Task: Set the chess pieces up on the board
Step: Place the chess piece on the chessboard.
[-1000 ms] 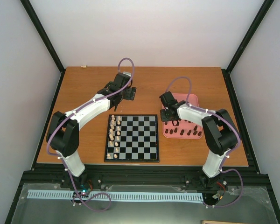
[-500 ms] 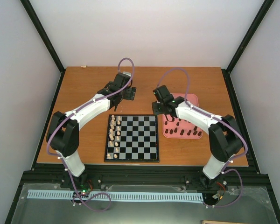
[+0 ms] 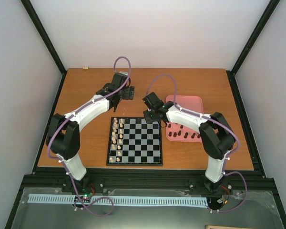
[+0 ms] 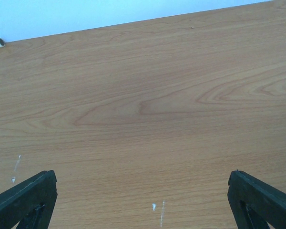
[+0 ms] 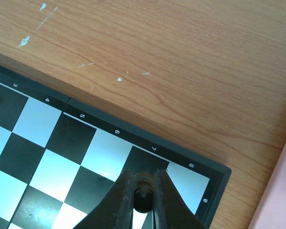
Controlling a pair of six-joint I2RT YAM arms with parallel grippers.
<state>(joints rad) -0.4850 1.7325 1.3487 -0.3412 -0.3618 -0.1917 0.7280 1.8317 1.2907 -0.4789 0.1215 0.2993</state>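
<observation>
the brown wooden counter (image 5: 214, 62) shows smooth, matt grain with a few pale scuffs, the square black-framed chessboard (image 5: 109, 128) has glossy, light-catching squares inside a duller plastic-looking frame, the small dark brown chess piece (image 5: 143, 192) looks smooth and faintly shiny, and the pink rounded tray (image 3: 183, 99) seems matt plastic.

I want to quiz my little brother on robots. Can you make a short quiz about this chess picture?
1. Fill in: the right pincer holds a dark chess piece over the board's far ____ corner.
2. True or false: the left pincer is open and empty.
3. Where do the other dark pieces lie? A: pink tray; B: board; C: table.
Key: 1 right; 2 true; 3 A.
</observation>
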